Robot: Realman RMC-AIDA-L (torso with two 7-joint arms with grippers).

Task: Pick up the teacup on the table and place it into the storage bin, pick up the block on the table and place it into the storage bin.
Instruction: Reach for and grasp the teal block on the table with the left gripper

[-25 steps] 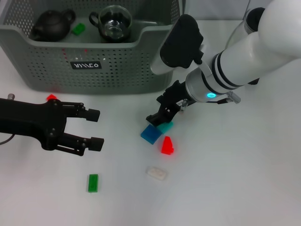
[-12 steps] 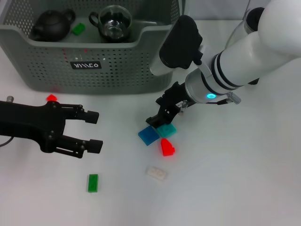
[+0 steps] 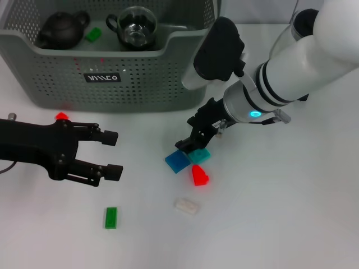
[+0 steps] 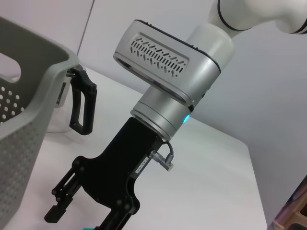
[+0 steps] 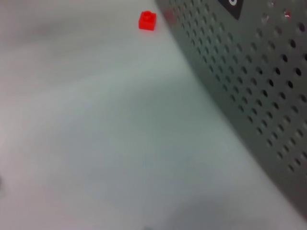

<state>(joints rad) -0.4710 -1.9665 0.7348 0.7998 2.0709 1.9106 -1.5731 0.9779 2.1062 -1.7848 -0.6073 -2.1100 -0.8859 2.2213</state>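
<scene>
The bin (image 3: 106, 73) stands at the far left of the table (image 3: 280, 213). Inside it are a dark teapot (image 3: 60, 31), a small green block (image 3: 93, 35) and a glass teacup (image 3: 133, 25) with a dark handle, all resting on the bin floor behind the dipped front rim.

The right gripper (image 3: 189, 147) is low over the table just in front of the bin's right corner, fingers narrow around a teal block (image 3: 198, 154); whether they actually grip it I cannot tell. A blue block (image 3: 178, 161) touches the teal one on its left, and a red block (image 3: 199, 175) lies just beside them, nearer the robot. A white block (image 3: 186, 207) lies nearer still, and a green brick (image 3: 111, 217) to the left of it.

The left gripper (image 3: 112, 152) hovers in front of the bin, jaws wide and empty. A small red block (image 3: 60, 116) sits beside it, close to the bin wall.
</scene>
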